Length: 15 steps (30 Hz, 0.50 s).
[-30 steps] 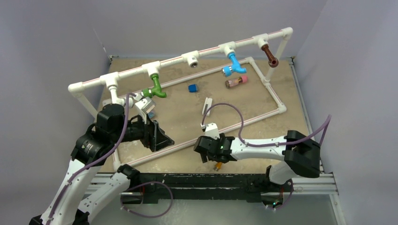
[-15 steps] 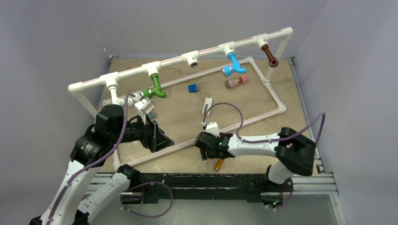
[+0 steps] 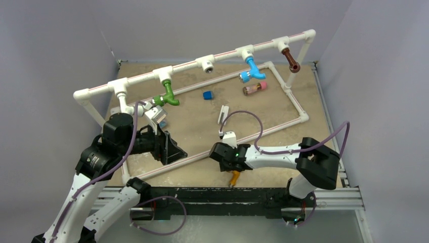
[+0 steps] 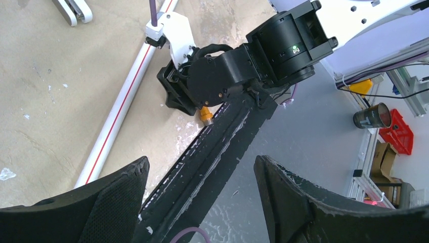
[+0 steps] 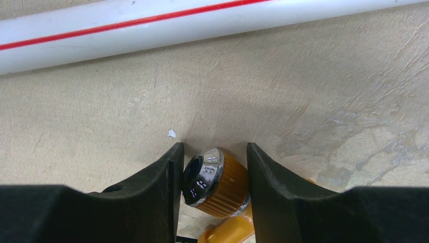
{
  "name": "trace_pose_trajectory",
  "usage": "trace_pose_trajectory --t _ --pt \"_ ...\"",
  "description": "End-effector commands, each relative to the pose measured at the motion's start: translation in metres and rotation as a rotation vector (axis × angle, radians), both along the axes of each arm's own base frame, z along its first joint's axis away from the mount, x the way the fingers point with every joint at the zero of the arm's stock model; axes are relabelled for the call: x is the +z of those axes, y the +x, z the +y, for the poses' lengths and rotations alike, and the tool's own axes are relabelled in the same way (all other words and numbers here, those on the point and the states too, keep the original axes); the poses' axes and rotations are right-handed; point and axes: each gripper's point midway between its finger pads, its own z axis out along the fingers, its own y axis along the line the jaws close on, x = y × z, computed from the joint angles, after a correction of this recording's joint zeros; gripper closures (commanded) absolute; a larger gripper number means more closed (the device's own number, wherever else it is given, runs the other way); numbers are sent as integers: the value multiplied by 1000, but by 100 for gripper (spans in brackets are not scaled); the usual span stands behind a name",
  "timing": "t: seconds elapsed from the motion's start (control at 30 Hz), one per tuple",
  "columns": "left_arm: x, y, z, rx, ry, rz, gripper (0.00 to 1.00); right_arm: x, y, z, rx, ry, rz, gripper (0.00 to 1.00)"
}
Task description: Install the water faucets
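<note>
An orange faucet [image 3: 234, 177] lies on the tan board near its front edge. It also shows in the right wrist view [image 5: 220, 182] and the left wrist view [image 4: 205, 114]. My right gripper [image 3: 230, 169] is low over it, and its fingers [image 5: 157, 187] press on either side of the faucet's round chrome-tipped nozzle. My left gripper [image 3: 172, 150] hangs open and empty over the front left of the board, as in its own view [image 4: 201, 169]. White, green, blue [image 3: 251, 69] and brown [image 3: 290, 59] faucets hang from tees on the raised white pipe.
One tee on the raised pipe, in the middle [image 3: 206, 63], holds no faucet. A small blue block [image 3: 207, 94], a clear cylinder with a pink end [image 3: 254, 88] and a white clip [image 3: 222, 114] lie on the board. The low pipe rail [image 3: 273, 129] runs just behind my right gripper.
My right gripper has shifted slightly left and settled around the orange faucet's nozzle. The left arm has not moved.
</note>
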Motion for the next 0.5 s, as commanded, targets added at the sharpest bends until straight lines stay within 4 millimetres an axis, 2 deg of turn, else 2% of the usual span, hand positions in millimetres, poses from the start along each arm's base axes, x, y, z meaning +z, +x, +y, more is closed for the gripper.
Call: trace_pose_trajectory --t 0.0,0.07,0.17,0.37,0.47 --pt "8 -1 -2 -25 -18 -41 25 -8 -10 -17 -56 -22 63 92" --pt "8 -2 -1 -26 -18 -42 25 -10 -8 -21 -95 -1 74 99" --pt "7 -3 0 -23 -13 -43 25 -8 -1 -33 -178 59 82 100" --pt "6 -5 2 -17 -11 -49 25 20 21 -42 -355 247 29 100" --pt "6 -5 1 -20 -17 -48 25 27 28 -46 -445 302 18 100"
